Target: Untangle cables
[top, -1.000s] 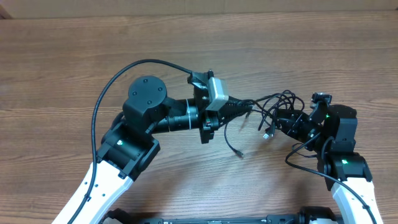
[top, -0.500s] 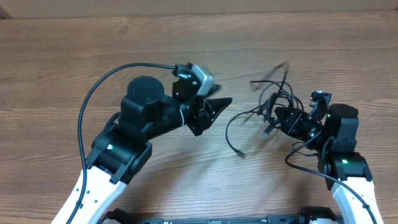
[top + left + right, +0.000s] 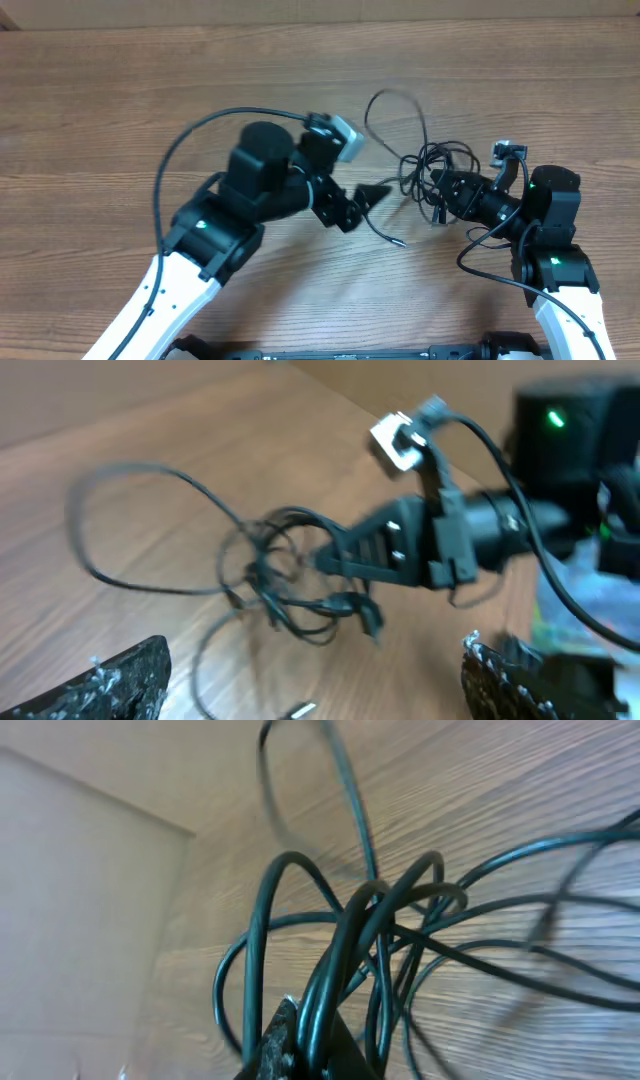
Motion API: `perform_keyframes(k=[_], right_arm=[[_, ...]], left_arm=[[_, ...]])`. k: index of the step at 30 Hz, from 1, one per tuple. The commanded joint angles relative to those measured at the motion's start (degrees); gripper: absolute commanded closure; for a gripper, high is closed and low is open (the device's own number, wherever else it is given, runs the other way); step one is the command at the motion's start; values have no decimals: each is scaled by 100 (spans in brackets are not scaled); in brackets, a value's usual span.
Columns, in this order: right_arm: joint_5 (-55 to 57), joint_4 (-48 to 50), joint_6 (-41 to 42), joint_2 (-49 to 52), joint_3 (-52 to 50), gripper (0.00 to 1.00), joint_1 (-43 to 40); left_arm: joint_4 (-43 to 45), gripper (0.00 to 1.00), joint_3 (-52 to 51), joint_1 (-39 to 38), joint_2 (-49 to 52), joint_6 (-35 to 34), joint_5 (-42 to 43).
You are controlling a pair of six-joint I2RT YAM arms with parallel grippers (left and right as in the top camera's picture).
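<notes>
The cables [image 3: 432, 170] are bunched in a knot right of centre above the surface [image 3: 120, 100], between my two arms. One big loop reaches far and left from the knot. A single strand trails near and left, ending in a small plug [image 3: 398, 241]. My right jaws are clamped on the knot's right side, with the right arm [image 3: 545, 215] reaching left. My left jaws stand wide and hold nothing. They point right at the knot, and the left arm [image 3: 255, 190] angles in from the near left.
</notes>
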Motion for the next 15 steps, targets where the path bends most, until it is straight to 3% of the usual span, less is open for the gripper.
perform_keyframes(k=[1,4,10,15], right_arm=[[-396,96,-42,-116,22,96,-24],[-610,247,-42,-116,22,96,-24],[-1259,592,-44,-116,22,96,-24],[-1364,710,-42,-116,22,96,-24]], left_arm=[[-15,6,107,-166,195,404,256],[-15,0,107,-212,339,404,260],[-192,5,107,-214,717,393,280],[-160,1,107,-214,966,144,175]])
